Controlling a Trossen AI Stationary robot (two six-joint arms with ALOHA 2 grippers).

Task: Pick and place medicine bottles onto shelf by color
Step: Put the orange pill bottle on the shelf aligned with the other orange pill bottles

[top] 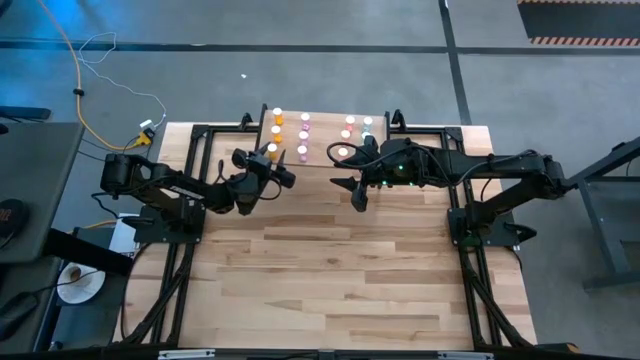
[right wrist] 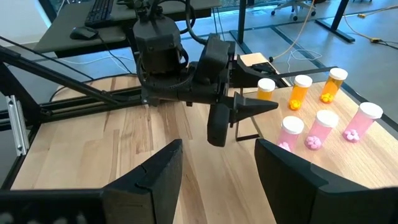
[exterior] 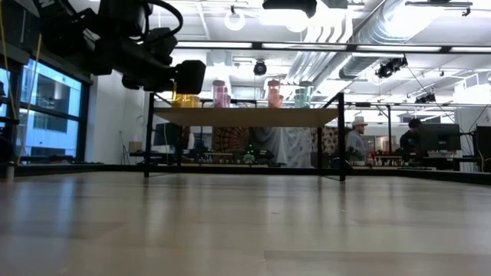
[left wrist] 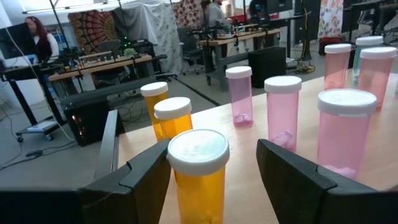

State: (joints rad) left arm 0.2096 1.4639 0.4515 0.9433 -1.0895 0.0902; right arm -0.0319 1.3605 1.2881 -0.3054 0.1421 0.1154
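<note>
The light-wood worktop (top: pixel 340 270) stands on a grey concrete floor, with desks, monitors and a patterned hanging in the room behind, where people sit at workstations. The shelf (top: pixel 322 140) sits at the worktop's far edge, carrying the medicine bottles (top: pixel 303 137) in rows: orange, pink, then red and teal toward the right.

The left end effector (top: pixel 268 166) hovers at the shelf's orange end, fingers parted around the nearest orange bottle (left wrist: pixel 198 174) without pressing it. The right end effector (top: pixel 353 186) hangs just in front of the shelf, fingers parted and holding nothing.

From table height, the left arm partly hides the orange bottles; from above, glare washes out the red and teal ones.
</note>
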